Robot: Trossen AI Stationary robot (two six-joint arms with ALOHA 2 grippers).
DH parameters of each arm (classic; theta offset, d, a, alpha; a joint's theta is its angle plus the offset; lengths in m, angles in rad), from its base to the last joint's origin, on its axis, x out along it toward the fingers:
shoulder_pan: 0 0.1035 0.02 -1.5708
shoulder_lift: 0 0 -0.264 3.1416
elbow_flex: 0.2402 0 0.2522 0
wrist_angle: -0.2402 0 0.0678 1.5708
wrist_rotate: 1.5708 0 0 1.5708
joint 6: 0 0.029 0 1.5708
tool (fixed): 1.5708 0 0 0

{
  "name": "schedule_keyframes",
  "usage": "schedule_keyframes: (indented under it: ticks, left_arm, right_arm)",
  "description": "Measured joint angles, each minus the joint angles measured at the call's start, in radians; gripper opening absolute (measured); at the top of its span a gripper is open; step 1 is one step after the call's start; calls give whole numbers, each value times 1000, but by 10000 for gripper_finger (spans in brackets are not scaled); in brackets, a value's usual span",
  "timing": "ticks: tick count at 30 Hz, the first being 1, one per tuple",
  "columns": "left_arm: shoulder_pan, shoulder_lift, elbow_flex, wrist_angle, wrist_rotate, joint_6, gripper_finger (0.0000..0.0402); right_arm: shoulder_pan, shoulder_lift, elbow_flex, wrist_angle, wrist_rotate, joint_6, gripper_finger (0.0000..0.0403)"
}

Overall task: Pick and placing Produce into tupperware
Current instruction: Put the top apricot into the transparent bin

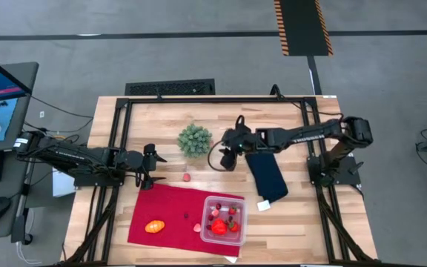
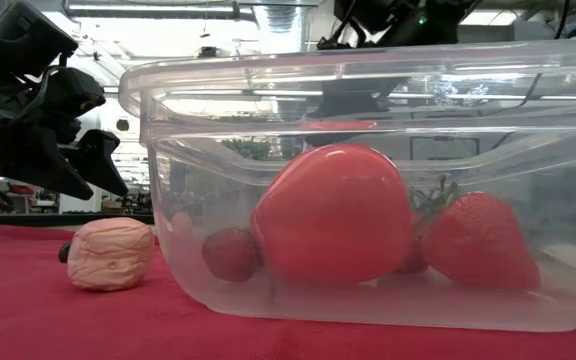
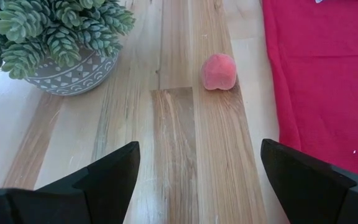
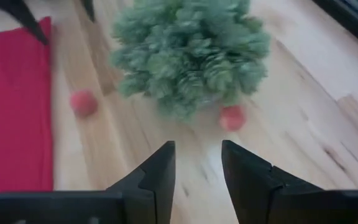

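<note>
While several red pieces already lie in the tupperware, a peach on the surface is faced by the left fingers, wide open and empty, so a forward reach is called for; the right fingers are narrowly parted, empty.

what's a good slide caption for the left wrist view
Open left gripper faces a small pink fruit on the wood between potted succulent and red cloth.

Tupperware holding red produce — on red cloth, orange oval nearby

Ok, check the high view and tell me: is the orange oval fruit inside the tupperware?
No, the orange oval fruit lies on the red cloth, apart from the tupperware.
</note>
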Motion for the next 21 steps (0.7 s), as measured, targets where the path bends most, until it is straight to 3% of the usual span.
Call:
schedule_keyframes:
  ticks: [6, 9, 13, 17, 21]
  left_arm:
    - [0, 0, 0, 0, 0, 0, 326]
    - [0, 0, 0, 0, 0, 0, 326]
    - [0, 0, 0, 0, 0, 0, 326]
    - [0, 0, 0, 0, 0, 0, 326]
    - [0, 0, 0, 0, 0, 0, 326]
  right_arm:
    - [-9, 0, 0, 127, -5, -188, 164]
    - [-9, 0, 1, 113, -10, -203, 160]
    - [8, 0, 0, 77, -13, -108, 152]
    - [13, 0, 0, 47, 4, 119, 141]
    - [16, 0, 1, -32, -5, 104, 133]
